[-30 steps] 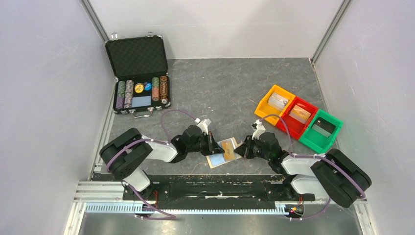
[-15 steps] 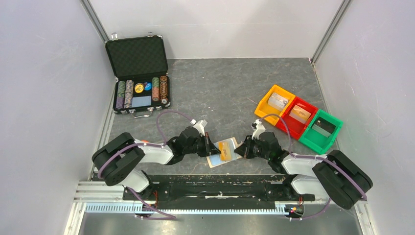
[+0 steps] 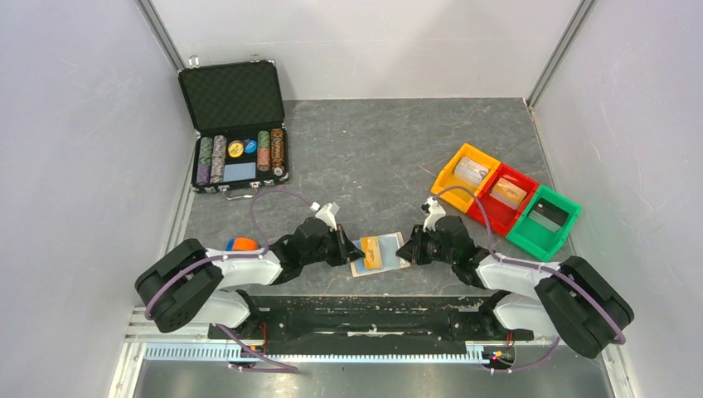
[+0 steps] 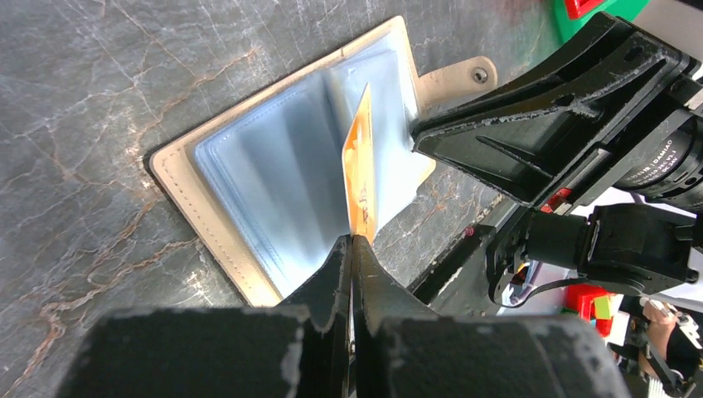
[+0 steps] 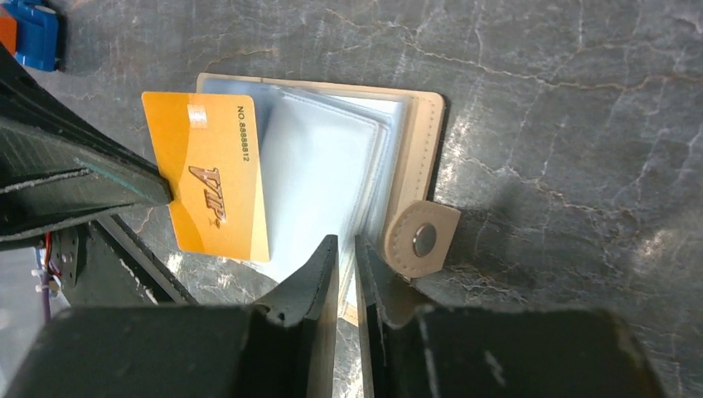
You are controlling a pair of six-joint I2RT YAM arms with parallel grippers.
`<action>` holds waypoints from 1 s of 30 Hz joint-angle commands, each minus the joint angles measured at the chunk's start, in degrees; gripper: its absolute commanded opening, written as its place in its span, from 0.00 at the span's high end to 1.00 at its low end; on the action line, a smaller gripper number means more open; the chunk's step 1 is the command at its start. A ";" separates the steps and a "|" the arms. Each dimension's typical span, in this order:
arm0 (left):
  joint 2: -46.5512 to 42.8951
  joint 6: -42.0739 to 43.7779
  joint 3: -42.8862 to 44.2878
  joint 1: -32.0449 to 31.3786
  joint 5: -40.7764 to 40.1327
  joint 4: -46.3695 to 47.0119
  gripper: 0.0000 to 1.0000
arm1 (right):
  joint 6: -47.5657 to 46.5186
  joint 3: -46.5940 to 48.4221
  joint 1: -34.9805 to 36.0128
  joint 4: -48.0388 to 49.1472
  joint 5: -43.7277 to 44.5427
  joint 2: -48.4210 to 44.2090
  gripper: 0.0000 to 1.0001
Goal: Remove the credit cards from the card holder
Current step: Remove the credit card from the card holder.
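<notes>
One orange card (image 5: 207,195) clamped in left claw (image 4: 351,240), print legible only from right wrist, right claw (image 5: 346,245) unclear.

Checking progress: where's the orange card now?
The orange card is at the table's near-edge centre, top view, pinched in the left fingers above the open card holder.

Table (image 3: 373,149) (marbled, apparently) bears card holder (image 3: 396,251).
</notes>
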 commanded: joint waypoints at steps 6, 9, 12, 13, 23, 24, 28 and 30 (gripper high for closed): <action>-8.40 1.55 -1.99 0.37 -5.13 -2.30 0.98 | -6.16 1.83 -0.29 3.72 -9.89 -6.80 0.71; -11.97 1.55 -2.08 0.37 -5.93 -4.37 0.98 | -5.56 1.51 -0.29 7.48 -12.58 -7.23 0.68; -15.55 1.44 -2.22 0.37 -6.11 -5.84 0.98 | -3.92 1.03 -0.29 11.70 -14.83 -6.44 0.63; -16.63 1.35 -2.25 0.36 -6.04 -6.08 0.98 | -3.03 0.65 -0.29 13.59 -15.29 -5.90 0.61; -25.95 -1.95 -4.68 0.37 -2.90 -2.01 0.98 | 10.02 -3.87 -0.29 40.71 -24.39 1.75 0.46; -26.19 -2.25 -4.92 0.41 -2.51 -1.14 0.98 | 10.40 -3.90 -0.29 41.60 -24.43 2.25 0.45; -26.56 -3.41 -5.41 0.37 -1.27 1.44 0.98 | 11.76 -3.56 -0.29 44.48 -25.81 4.98 0.41; -26.36 -3.89 -5.58 0.37 -0.77 2.60 0.98 | 13.31 -3.92 -0.29 47.38 -26.38 6.35 0.39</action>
